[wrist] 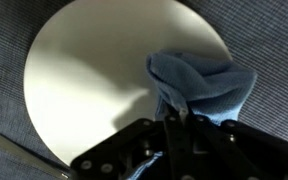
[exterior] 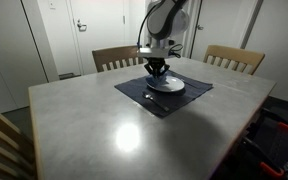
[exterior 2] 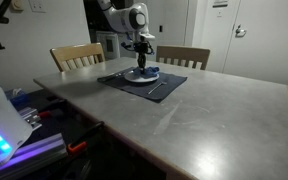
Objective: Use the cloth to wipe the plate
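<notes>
Cloth point(wrist: 199, 85): soft blue fabric, bunched into folds, pinched in the claw point(wrist: 179, 118) and resting on the right part of the plate point(wrist: 94, 80). Plate round, smooth, white. It sits on a dark woven placemat point(wrist: 4, 50), mid-table point(exterior: 114, 130), grey matte top. Arm point(exterior: 166, 20) bends over, claw pointing straight down onto plate.

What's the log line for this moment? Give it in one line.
gripper: shut on cloth | cloth: on plate | plate: on mat
</notes>
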Motion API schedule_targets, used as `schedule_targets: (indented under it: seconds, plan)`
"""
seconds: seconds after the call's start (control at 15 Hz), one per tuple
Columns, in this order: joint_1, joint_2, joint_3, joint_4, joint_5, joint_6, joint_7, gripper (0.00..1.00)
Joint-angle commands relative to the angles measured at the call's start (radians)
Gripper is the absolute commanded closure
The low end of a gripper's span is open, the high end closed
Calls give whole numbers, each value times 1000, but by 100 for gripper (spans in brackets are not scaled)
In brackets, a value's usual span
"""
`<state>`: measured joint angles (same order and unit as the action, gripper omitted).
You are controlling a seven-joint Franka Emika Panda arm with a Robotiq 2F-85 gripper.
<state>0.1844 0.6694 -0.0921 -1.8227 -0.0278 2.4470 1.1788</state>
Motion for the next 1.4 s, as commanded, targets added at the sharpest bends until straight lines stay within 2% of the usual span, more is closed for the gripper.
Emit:
schedule_targets:
  seconds: [0.0,0.2,0.4,0.67,1.0,1.13,1.33]
  plan:
    - [-70,-28,89,-46,130,15,-108,98]
    - [-119,-35,135,-44,235,-36,-225,98]
    - [-155,-36,153,-36,300,-120,-347,98]
    - [-180,-46,133,-31,318,-308,-509,98]
    - [-123,-43,23,-15,176,-460,-473,98]
    - [-98,-40,-15,-16,93,-461,-442,98]
    - [-67,-39,-51,-29,5,-395,-370,98]
